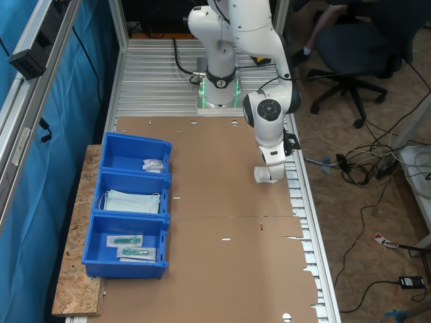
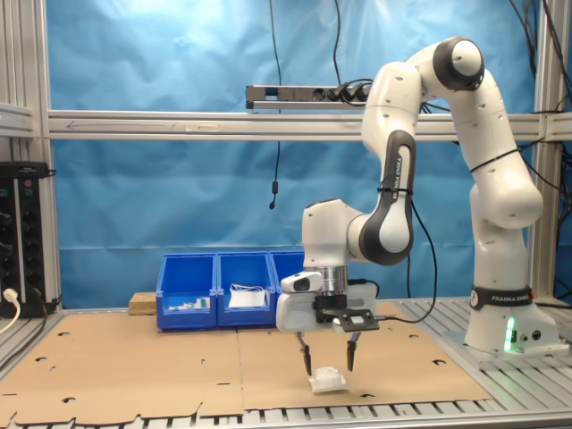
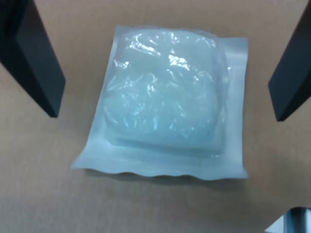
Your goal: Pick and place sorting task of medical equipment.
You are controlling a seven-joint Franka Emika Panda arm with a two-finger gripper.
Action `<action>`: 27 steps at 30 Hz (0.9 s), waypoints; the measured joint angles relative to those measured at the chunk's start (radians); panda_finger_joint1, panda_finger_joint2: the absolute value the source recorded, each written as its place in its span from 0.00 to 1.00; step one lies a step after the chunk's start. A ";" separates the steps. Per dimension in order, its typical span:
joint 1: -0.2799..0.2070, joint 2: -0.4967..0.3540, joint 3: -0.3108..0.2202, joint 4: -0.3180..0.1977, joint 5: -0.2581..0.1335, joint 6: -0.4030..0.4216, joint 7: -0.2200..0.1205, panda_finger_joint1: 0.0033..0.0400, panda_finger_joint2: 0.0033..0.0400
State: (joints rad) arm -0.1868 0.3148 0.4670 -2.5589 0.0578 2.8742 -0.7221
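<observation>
The black two-fingered gripper (image 2: 326,361) is hovering with fingers (image 3: 34,58) spread wide, straddling the small square white crinkled plastic packet (image 3: 167,97), which is lying flat on the brown cardboard tabletop (image 2: 134,366) between and just below the fingertips, likely so they can descend around it. Bare cardboard is surrounding its edges.

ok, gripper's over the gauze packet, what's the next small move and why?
Probably lower straight down, then close. The gripper is open, its fingers flanking the white packet but above it; in the second exterior view the tips sit just above the packet, which lies flat on the cardboard.
</observation>
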 joint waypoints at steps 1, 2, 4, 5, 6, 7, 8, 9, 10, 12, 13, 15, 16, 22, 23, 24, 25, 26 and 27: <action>0.000 0.007 -0.001 0.002 0.000 0.006 0.000 1.00 1.00; 0.000 0.014 -0.002 0.003 0.000 0.012 0.000 1.00 1.00; 0.001 0.027 -0.003 0.005 0.000 0.023 0.000 1.00 1.00; 0.001 0.033 -0.004 0.006 0.000 0.028 0.000 1.00 1.00; 0.001 0.039 -0.005 0.006 0.000 0.031 0.000 1.00 1.00; 0.001 0.044 -0.006 0.006 0.000 0.035 0.000 1.00 1.00; 0.001 0.048 -0.006 0.006 0.000 0.038 0.000 1.00 1.00; 0.001 0.052 -0.007 0.006 0.000 0.042 0.000 1.00 1.00; 0.001 0.055 -0.008 0.006 0.000 0.045 0.000 1.00 1.00; 0.001 0.060 -0.010 0.007 0.000 0.051 0.000 1.00 1.00; 0.001 0.062 -0.010 0.007 0.000 0.053 0.000 1.00 1.00; 0.001 0.064 -0.011 0.008 0.000 0.056 0.000 1.00 1.00; 0.001 0.067 -0.012 0.010 0.000 0.061 0.000 1.00 1.00; 0.002 0.069 -0.013 0.022 0.000 0.070 0.000 1.00 1.00; 0.002 0.069 -0.014 0.023 0.000 0.071 0.000 1.00 1.00; 0.002 0.069 -0.014 0.024 0.000 0.072 0.000 1.00 1.00; 0.002 0.069 -0.014 0.025 0.000 0.073 0.000 1.00 1.00; 0.002 0.069 -0.015 0.027 0.000 0.073 0.000 1.00 1.00; 0.002 0.069 -0.015 0.028 0.000 0.074 0.000 1.00 1.00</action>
State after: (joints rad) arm -0.1846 0.3836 0.4516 -2.5314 0.0578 2.9480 -0.7221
